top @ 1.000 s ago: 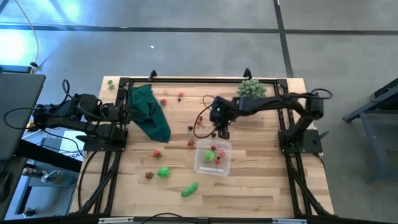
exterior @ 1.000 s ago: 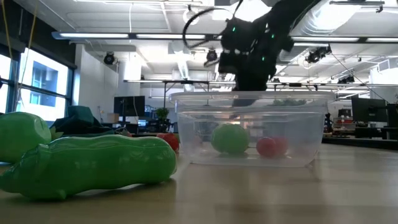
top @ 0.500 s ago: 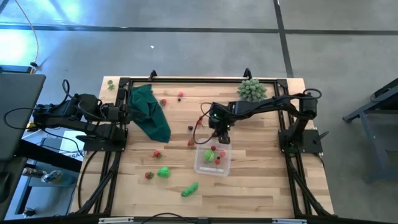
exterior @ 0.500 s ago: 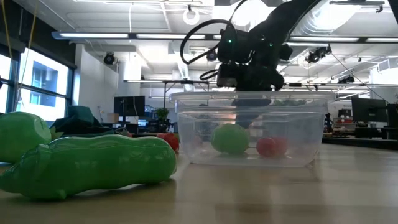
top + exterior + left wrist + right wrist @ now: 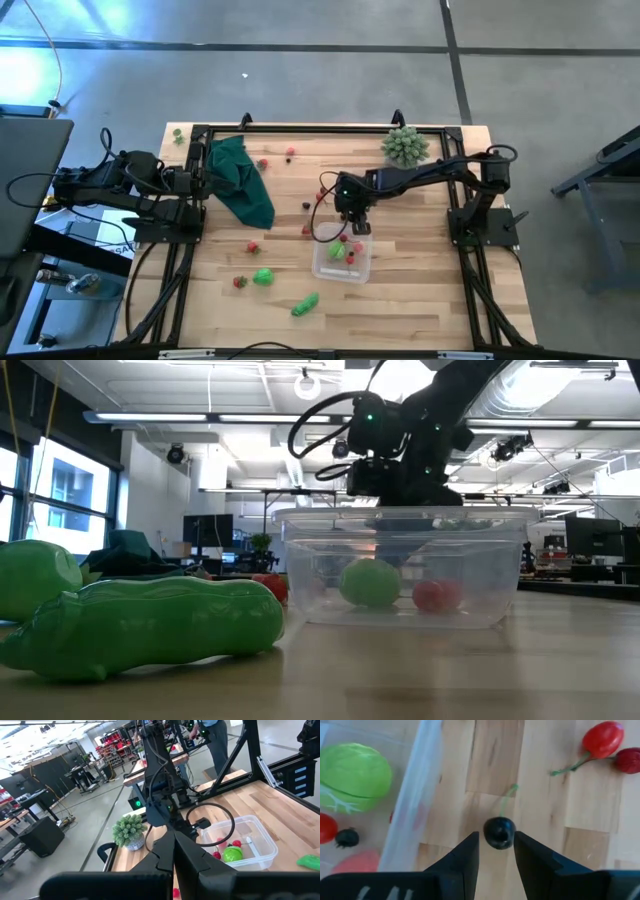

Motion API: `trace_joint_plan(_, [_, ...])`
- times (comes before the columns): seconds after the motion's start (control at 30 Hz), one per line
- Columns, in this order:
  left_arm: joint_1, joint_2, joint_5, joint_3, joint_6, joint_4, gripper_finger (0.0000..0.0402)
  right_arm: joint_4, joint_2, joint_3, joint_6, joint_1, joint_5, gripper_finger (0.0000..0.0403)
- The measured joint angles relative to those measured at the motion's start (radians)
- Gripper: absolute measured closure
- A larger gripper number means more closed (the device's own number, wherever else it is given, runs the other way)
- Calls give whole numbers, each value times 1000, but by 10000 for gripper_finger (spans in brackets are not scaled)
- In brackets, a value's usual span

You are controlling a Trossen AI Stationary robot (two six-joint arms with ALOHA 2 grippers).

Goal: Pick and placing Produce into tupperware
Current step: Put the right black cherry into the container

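High view: I see the right end effector (image 5: 356,226) at the tupperware (image 5: 343,258) rim nearest the counter's (image 5: 420,290) far edge. Left end effector (image 5: 196,180) parked at the left edge, fingers together. Right wrist view: fingers part open over a dark berry (image 5: 499,832), just outside the container wall

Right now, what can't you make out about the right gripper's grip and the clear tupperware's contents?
- Right gripper: the small dark berry sits between its fingertips; actual contact isn't visible.
- High view: the arm hides the berry, and the pieces in the clear rectangular tupperware are too small to count.
- Low view: the tupperware's wall blurs the gripper tips behind it.
- Left gripper: its own closed fingers cover part of the tupperware.
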Motion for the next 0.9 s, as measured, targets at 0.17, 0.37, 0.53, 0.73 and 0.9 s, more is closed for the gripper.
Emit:
trace_joint_plan(0.17, [0, 0, 0, 0, 0, 0, 401, 0, 0, 0, -67, 3, 3, 289])
trace_joint_plan(0.37, [0, 0, 0, 0, 0, 0, 401, 1, 0, 0, -131, 2, 10, 289])
trace_joint_plan(0.53, [0, 0, 0, 0, 0, 0, 401, 4, 0, 0, -269, 2, 9, 289])
trace_joint_plan(0.73, [0, 0, 0, 0, 0, 0, 401, 4, 0, 0, -336, 2, -10, 289])
trace_joint_plan(0.9, [0, 0, 0, 0, 0, 0, 401, 5, 0, 0, -319, 2, -7, 289])
